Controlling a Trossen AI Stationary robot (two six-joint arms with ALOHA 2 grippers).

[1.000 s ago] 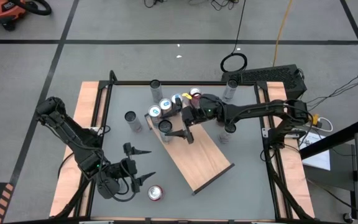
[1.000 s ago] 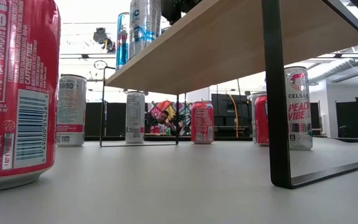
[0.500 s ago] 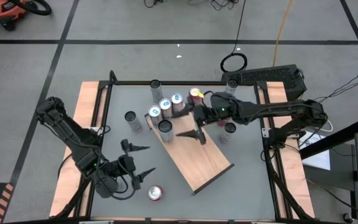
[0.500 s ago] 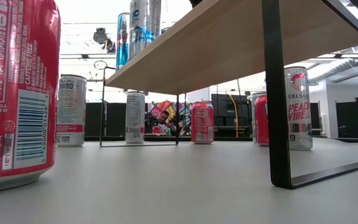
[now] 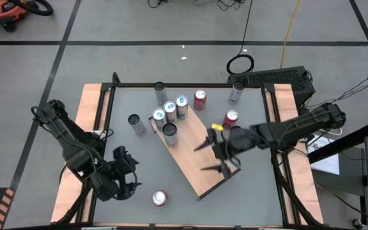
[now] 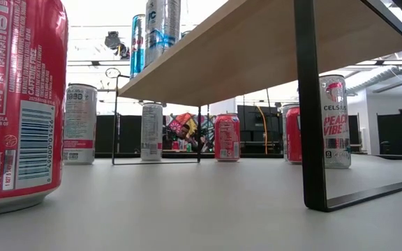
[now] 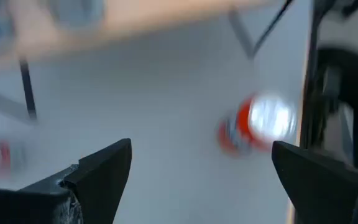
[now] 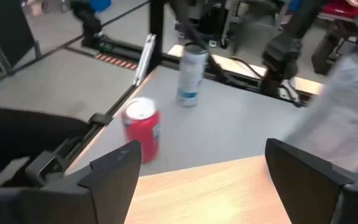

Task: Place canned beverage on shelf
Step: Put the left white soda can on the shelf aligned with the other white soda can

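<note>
The shelf [image 5: 203, 160], a light-brown board on thin black legs [image 6: 309, 104], stands slantwise mid-table. Several cans [image 5: 169, 110] stand upright on its far left end [image 6: 162, 24]. A red can [image 5: 159, 198] stands on the table by the near edge [image 6: 19, 104] [image 7: 253, 124] [image 8: 143, 127]. My left gripper [image 5: 128, 171] [image 7: 207, 180] hovers open, to the left of this can and above it, tipped down toward it. My right gripper [image 5: 208, 158] [image 8: 210, 168] hovers open over the shelf's near right part and holds nothing.
More cans stand on the table: a grey one [image 5: 133, 121] left of the shelf, and silver ones [image 5: 160, 88] [image 5: 237, 88] and red ones [image 5: 200, 97] [image 5: 230, 118] along the far and right sides. Pale wood strips [image 5: 88, 128] line the table's sides.
My right gripper has drawn away from the cans at the shelf's far left end and travelled along the board toward its near right end, staying open. My left gripper has moved a little to the left and tipped from pointing right to slanting downward, still open. No can has moved.
</note>
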